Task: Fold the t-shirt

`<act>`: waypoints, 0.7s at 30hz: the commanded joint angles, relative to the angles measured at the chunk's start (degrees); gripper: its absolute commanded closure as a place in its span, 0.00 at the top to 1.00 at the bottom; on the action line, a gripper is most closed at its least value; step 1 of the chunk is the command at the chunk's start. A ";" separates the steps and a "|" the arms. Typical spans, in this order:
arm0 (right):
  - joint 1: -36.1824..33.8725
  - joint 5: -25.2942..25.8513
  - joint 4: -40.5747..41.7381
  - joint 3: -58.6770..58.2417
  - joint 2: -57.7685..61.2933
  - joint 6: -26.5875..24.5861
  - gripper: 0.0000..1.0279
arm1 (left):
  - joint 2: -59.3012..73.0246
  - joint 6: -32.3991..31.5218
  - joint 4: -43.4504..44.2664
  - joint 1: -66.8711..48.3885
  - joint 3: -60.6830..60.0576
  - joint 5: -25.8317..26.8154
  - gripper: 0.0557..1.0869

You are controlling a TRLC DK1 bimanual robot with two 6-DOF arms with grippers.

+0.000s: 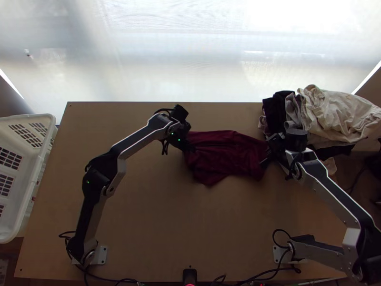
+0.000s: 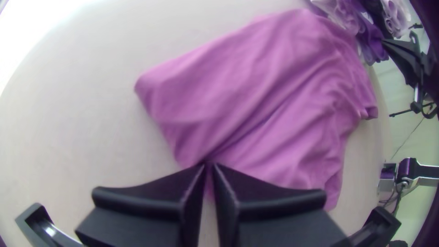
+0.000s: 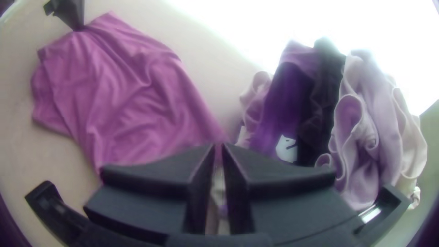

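T-shirt (image 1: 227,151) dark red, creased.

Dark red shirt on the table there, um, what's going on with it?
Two robot arms have the t-shirt between them for folding. The left hand pinches one end and the right hand is near the other. The cloth lies creased, not yet a neat fold. A heap of other clothes sits at the table's far right corner.
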 commanded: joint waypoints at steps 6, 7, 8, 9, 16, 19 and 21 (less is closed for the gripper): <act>17.36 3.24 -10.53 1.38 -3.83 9.23 0.76 | -13.09 -1.70 -4.53 5.60 -0.05 7.37 0.96; 19.03 3.68 -11.41 1.90 -3.39 9.84 0.82 | -14.15 -1.53 -4.53 5.95 -0.05 8.07 0.96; 20.61 3.76 -12.46 2.43 -2.95 10.46 0.86 | -15.12 -1.00 -4.80 6.21 -0.05 8.07 0.96; 22.54 3.76 -13.69 2.87 -2.60 11.07 0.89 | -16.08 -0.38 -5.32 6.57 -0.05 7.98 0.96; 38.54 7.19 -17.03 2.17 -2.51 12.30 0.96 | -24.70 1.90 -8.31 11.31 -5.33 6.14 0.96; 43.46 9.48 -16.24 0.94 -0.84 11.33 0.96 | -27.51 3.66 -6.82 13.77 -9.11 4.29 0.96; 46.19 11.32 -15.19 0.32 0.65 10.81 0.96 | -29.44 5.50 -5.15 14.65 -12.01 1.83 0.96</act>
